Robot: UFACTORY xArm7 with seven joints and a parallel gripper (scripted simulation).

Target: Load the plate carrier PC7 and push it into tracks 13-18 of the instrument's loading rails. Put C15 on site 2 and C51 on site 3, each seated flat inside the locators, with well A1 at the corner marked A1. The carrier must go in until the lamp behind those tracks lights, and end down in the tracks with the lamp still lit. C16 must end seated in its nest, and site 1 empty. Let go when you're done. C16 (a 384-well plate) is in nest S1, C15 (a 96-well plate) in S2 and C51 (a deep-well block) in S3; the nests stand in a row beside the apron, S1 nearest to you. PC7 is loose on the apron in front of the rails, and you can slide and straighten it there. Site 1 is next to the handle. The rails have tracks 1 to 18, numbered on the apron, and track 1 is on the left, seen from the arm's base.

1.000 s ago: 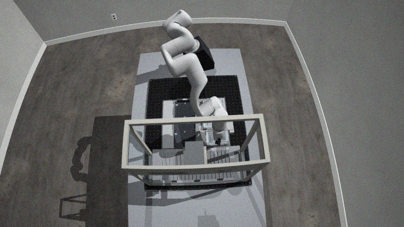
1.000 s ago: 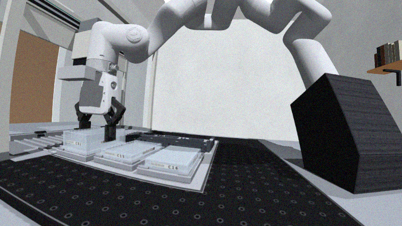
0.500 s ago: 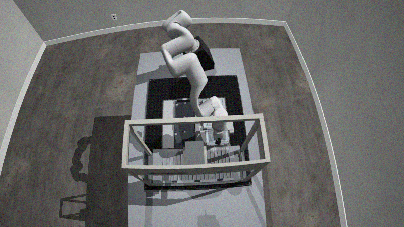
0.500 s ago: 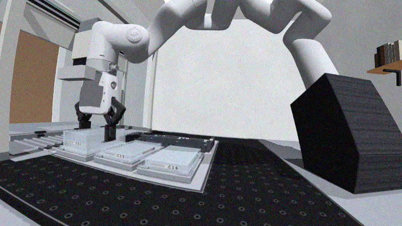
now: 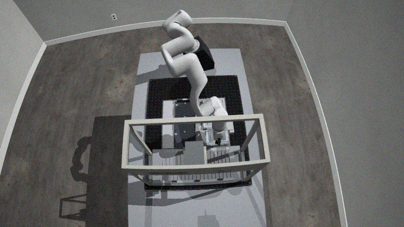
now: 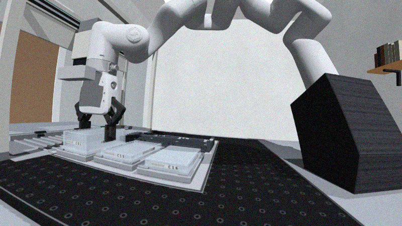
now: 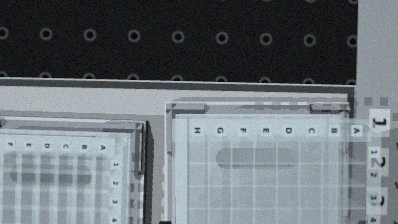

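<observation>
My gripper (image 6: 97,131) stands upright over the far nest, shut on the deep-well block C51 (image 6: 80,140), with one finger on each long side. C51 sits low in nest S3. In the wrist view C51 (image 7: 265,170) fills the right half, with its A column and row 1 labels at the top right. C15 (image 6: 127,151) lies flat in the middle nest and also shows in the wrist view (image 7: 60,175) at the left. C16 (image 6: 171,162) lies in the nearest nest. The dark carrier PC7 (image 6: 174,139) lies on the apron behind the nests.
The loading rails (image 6: 36,139) run behind and to the left of the nests, under the instrument's frame (image 5: 195,144). The black perforated mat (image 6: 168,196) surrounds the apron. The arm's black base block (image 6: 348,129) stands at the right.
</observation>
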